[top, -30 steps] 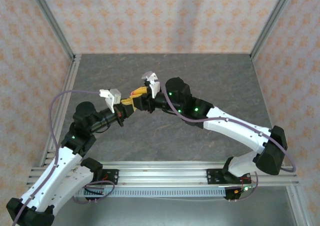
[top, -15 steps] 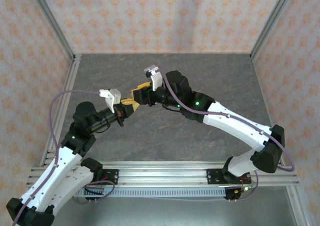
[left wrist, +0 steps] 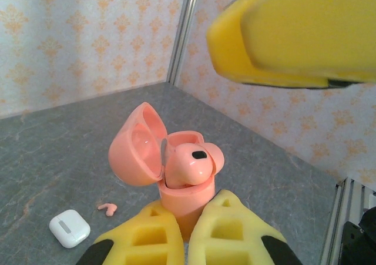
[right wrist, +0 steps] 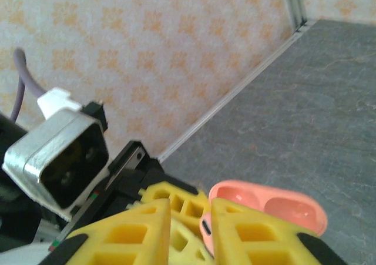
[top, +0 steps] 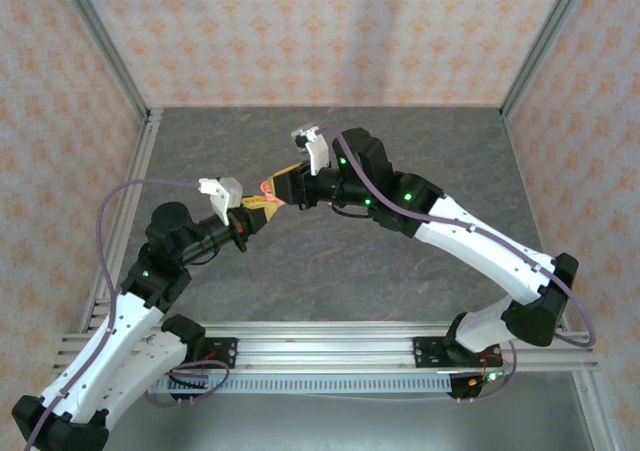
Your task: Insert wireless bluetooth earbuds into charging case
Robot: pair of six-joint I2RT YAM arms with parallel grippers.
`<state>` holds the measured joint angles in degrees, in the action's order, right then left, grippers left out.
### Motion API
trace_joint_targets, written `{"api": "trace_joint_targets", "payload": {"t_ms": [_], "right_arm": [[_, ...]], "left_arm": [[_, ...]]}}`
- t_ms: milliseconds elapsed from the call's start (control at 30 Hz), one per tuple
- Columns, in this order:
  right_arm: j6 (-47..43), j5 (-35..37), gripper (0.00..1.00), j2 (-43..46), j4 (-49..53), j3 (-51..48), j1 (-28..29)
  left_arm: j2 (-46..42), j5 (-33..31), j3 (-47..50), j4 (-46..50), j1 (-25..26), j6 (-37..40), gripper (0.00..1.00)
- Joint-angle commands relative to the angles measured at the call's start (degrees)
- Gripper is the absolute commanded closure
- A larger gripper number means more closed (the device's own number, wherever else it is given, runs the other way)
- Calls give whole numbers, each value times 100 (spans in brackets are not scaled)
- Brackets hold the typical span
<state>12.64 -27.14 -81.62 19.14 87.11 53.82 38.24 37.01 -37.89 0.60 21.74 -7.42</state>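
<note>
My left gripper (left wrist: pixel 189 201) is shut on the base of a coral-pink charging case (left wrist: pixel 176 199), held upright above the table. The lid (left wrist: pixel 138 144) is hinged open to the left. A coral-pink earbud (left wrist: pixel 191 162) sits in the case, its top standing proud of the rim. My right gripper (right wrist: pixel 189 206) hovers just above the case with a narrow gap between its fingers and nothing held. Beside its right finger I see the earbud (right wrist: pixel 205 230) and the open lid (right wrist: pixel 276 209). From the top, both grippers (top: pixel 258 204) (top: pixel 285 183) meet mid-table.
A second coral-pink earbud (left wrist: pixel 106 207) lies loose on the grey table below, next to a closed white case (left wrist: pixel 69 228). The right gripper's yellow fingers (left wrist: pixel 294 36) hang close over the held case. Patterned walls and aluminium rails (top: pixel 130 91) enclose the table.
The right wrist has shifted slightly back and up over the case, and its fingers have drawn closer together. The left arm has held still with the case.
</note>
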Motion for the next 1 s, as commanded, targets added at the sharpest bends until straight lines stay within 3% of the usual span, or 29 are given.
{"api": "trace_joint_targets", "payload": {"t_ms": [0,300,967], "right_arm": [[127,-478,81,129,200,-48,-22],[146,-467,89,142,254,-133,-27],[149,-612,91,-162,346,-85,-250]], "left_arm": [[17,-46,-202,-67,30,119,100],[-3,-6,-182,-97,31,65,100],[-70,-10,-156,-104,32,30,100]]}}
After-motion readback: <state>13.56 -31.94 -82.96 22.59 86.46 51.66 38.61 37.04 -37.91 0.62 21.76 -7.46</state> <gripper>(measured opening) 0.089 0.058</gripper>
